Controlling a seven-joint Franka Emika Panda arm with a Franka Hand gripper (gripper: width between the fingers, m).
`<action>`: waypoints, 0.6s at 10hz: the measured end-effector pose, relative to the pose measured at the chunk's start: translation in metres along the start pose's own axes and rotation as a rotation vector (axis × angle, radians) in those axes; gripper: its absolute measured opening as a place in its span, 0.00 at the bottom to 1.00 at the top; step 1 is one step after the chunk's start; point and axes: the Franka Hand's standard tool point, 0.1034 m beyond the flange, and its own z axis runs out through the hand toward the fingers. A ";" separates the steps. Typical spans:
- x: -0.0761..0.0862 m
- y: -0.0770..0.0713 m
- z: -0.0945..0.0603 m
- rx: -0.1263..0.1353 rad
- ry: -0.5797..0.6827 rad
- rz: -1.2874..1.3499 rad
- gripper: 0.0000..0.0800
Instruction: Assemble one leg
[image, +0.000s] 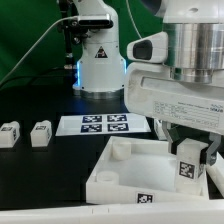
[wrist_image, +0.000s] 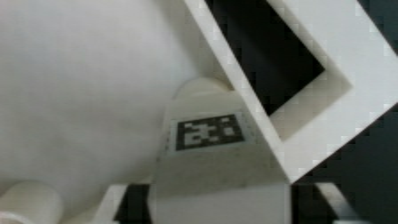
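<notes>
The leg (image: 188, 166), a small white block with a square black-and-white tag on its face, is seen between the fingers (image: 189, 160), which are opening to let it go, in the exterior view's right part of the large white square piece (image: 140, 172). In the wrist view the leg (wrist_image: 214, 150) is shown over that piece's broad white surface (wrist_image: 89, 90), near its angled rim, with a dark finger (wrist_image: 349, 200) at either side of it. The leg's lower end is at the piece's right corner in the exterior view, but whether it already touches the piece cannot be told from either view. Two more tagged blocks (image: 25, 134) are left on the black tabletop (image: 60, 155) at the exterior view's left, well apart from the arm, and the marker board (image: 104, 124) lies behind the piece. The chief risk is judged to be misalignment: if the leg is off the socket's centre or slightly tilted, it could be jammed against the rim, the piece could be pushed across the tabletop, or the leg could be tipped over as the fingers draw away
</notes>
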 end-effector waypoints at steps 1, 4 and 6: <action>0.000 0.000 0.000 0.000 -0.001 0.001 0.39; 0.000 0.000 0.000 0.001 -0.001 0.001 0.75; 0.001 -0.004 -0.009 0.016 0.002 -0.010 0.81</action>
